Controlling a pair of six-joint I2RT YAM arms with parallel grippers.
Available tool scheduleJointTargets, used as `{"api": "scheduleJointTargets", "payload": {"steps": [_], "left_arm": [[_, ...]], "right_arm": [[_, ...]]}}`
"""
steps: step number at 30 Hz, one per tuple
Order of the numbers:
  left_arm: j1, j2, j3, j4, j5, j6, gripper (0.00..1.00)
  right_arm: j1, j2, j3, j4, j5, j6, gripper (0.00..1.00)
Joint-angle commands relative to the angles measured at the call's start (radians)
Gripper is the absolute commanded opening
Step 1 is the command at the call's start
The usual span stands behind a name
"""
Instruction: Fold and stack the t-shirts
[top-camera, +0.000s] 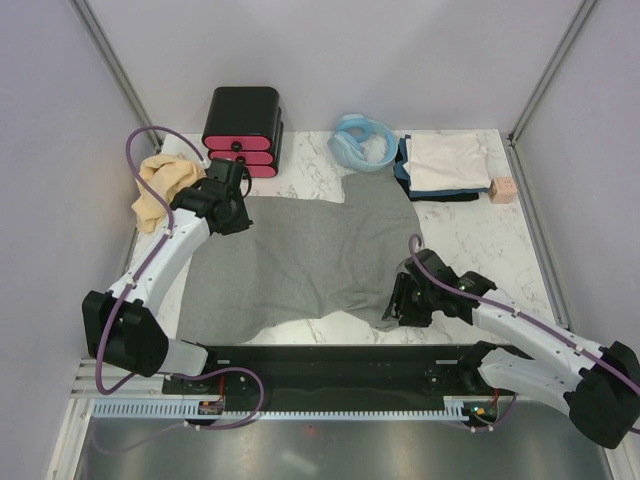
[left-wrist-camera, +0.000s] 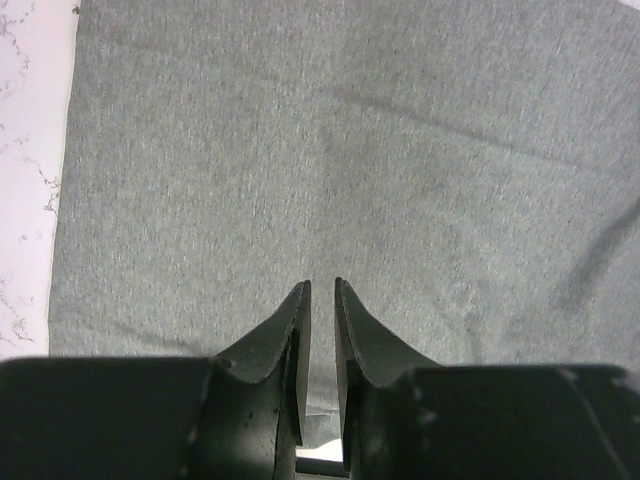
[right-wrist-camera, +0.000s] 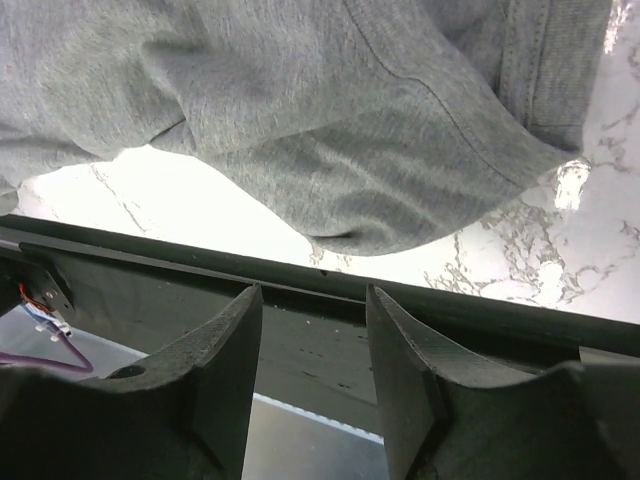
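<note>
Large heather-grey t-shirt (top-camera: 300, 255) spread flat across the middle of the table (top-camera: 480, 240), with my left claw (left-wrist-camera: 322, 288) barely parted above its far left part and my right claw (right-wrist-camera: 313, 292) parted wide, gripping nothing, just off its near right corner.

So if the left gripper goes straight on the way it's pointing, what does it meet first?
The heather-grey t-shirt. The left gripper points at its flat cloth, with nothing in between. How near the tips are to the cloth is unclear.
</note>
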Motion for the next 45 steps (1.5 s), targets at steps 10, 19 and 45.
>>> {"api": "scheduleJointTargets", "payload": {"steps": [10, 19, 45], "left_arm": [[-0.004, -0.006, -0.004, 0.004, -0.01, 0.034, 0.22], [-0.004, -0.014, -0.01, 0.002, -0.026, 0.047, 0.22], [-0.004, -0.005, -0.014, 0.004, -0.024, 0.046, 0.22]], "right_arm": [[0.003, -0.04, -0.123, 0.057, -0.022, 0.056, 0.54], [0.003, 0.021, -0.168, 0.156, -0.002, 0.065, 0.54], [0.017, 0.123, -0.082, 0.11, 0.084, 0.013, 0.0]]}}
